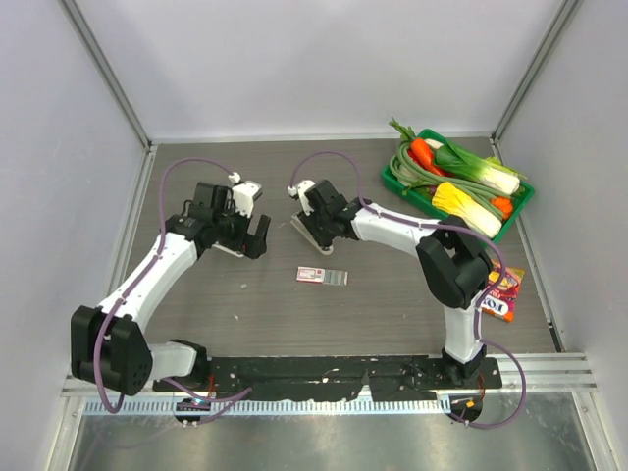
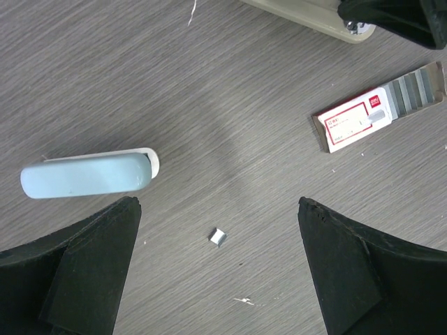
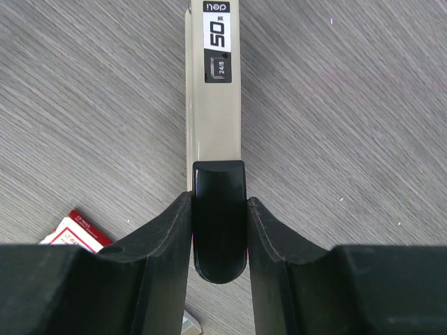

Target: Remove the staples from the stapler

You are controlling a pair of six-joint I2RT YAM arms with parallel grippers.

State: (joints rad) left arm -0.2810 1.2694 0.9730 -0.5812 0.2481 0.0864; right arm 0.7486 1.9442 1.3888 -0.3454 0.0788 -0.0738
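Note:
The pale blue-grey stapler [image 2: 87, 174] lies flat on the table, white underside showing at its right end. My left gripper [image 2: 218, 204] hovers open and empty just near of it; in the top view this gripper [image 1: 257, 235] is left of centre. A small loose metal staple piece [image 2: 218, 236] lies between its fingers. My right gripper [image 3: 218, 199] is shut on the black end piece of a long beige bar [image 3: 214, 105] printed "50" and "24/8". The bar also shows in the top view [image 1: 306, 234] under the right gripper [image 1: 314, 222].
A small red-and-white box [image 1: 322, 276] with grey staple strips sticking out lies in the middle; it also shows in the left wrist view [image 2: 356, 118]. A green tray [image 1: 522, 199] of toy vegetables stands at the back right. A snack packet [image 1: 502, 294] lies at the right.

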